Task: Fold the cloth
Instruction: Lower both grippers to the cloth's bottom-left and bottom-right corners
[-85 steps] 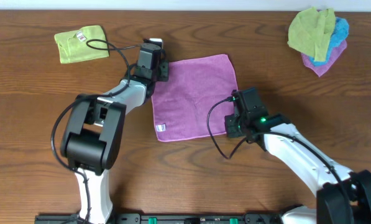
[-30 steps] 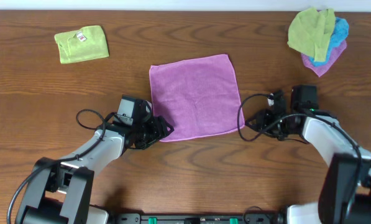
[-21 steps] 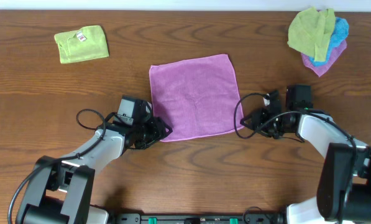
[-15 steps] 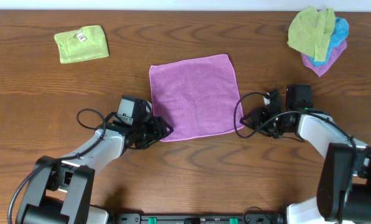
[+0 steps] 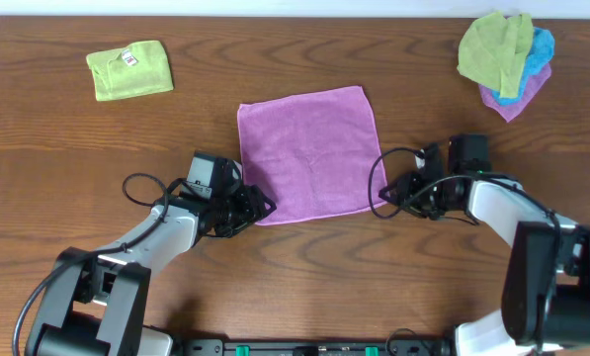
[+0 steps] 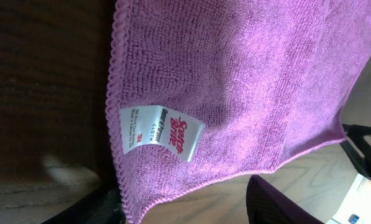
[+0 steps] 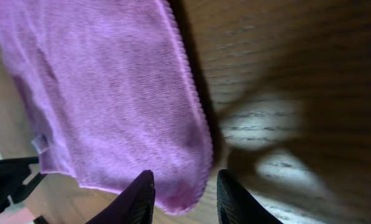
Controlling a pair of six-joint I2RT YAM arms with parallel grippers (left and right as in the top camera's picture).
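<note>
We find the purple cloth point(image 5: 307, 150) flat at mid-tabletop point(image 5: 304, 287), towards the far edge: light, soft, limp. The left gripper point(image 5: 262, 206) and right gripper point(image 5: 383, 194) gape, straddling its near corners, the best holds.

The left arm point(image 5: 161, 237) is made of smooth white tubular links between bulky, rounded black joint housings; a thin black cable point(image 5: 128, 182) loops loose beside its wrist block; the right arm point(image 5: 498, 204) is built alike, with its own black cable loop point(image 5: 374, 188); the left claw point(image 5: 260, 208) is black; the right claw point(image 7: 188, 202) has black fingers point(image 7: 141, 198) ridged with fine ribs.
</note>
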